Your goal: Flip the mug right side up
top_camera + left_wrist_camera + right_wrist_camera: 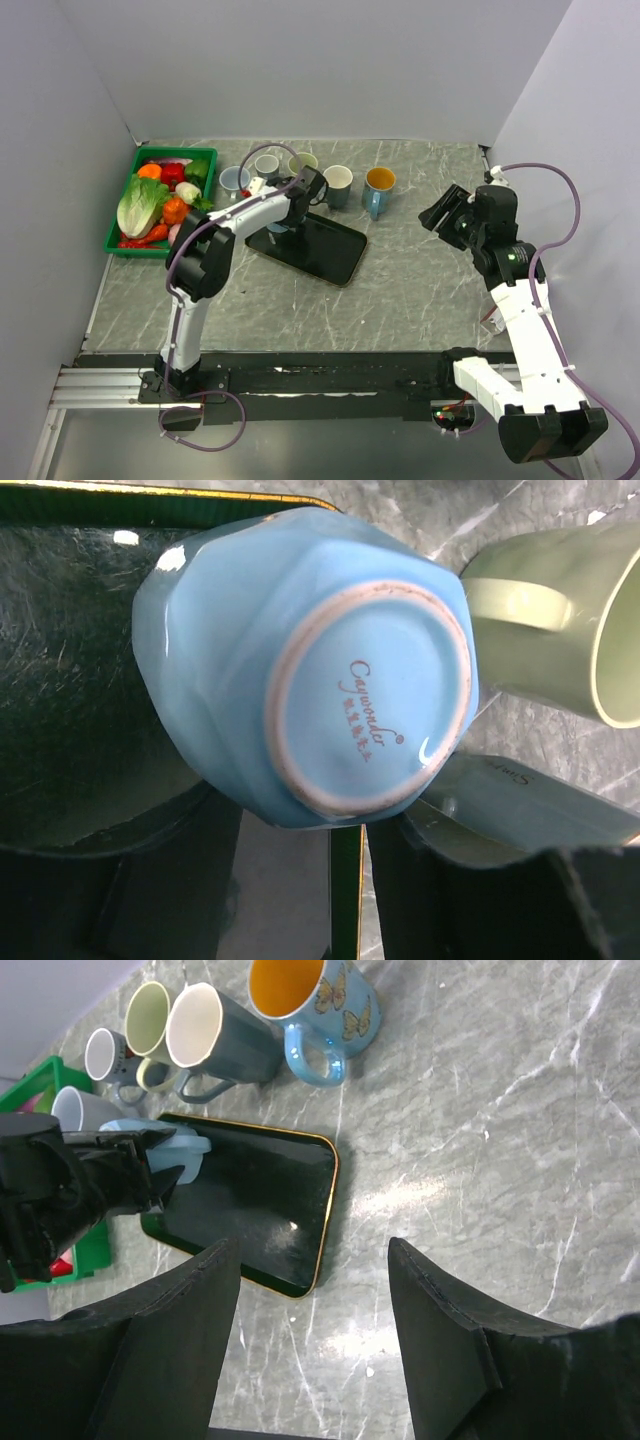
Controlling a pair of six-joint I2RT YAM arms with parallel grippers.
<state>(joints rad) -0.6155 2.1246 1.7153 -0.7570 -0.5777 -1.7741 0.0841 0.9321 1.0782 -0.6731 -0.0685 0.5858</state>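
Observation:
A light blue mug (300, 650) stands upside down on the back left corner of a dark gold-edged tray (330, 255), its printed base facing up. My left gripper (300, 820) reaches down over it with a black finger closing in on each side of its body. From above, only a sliver of the mug (277, 229) shows under the left gripper (287, 218). The right wrist view catches the mug (185, 1150) at the tray's far corner. My right gripper (440, 212) hangs open above the table on the right, with only bare marble between its fingers (190, 1300).
Several upright mugs line the back of the table: a pale green one (560, 620) right beside the blue mug, a dark grey one (338, 185) and a butterfly mug (379, 190). A green basket (175, 152) of vegetables sits back left. Walls close in on three sides.

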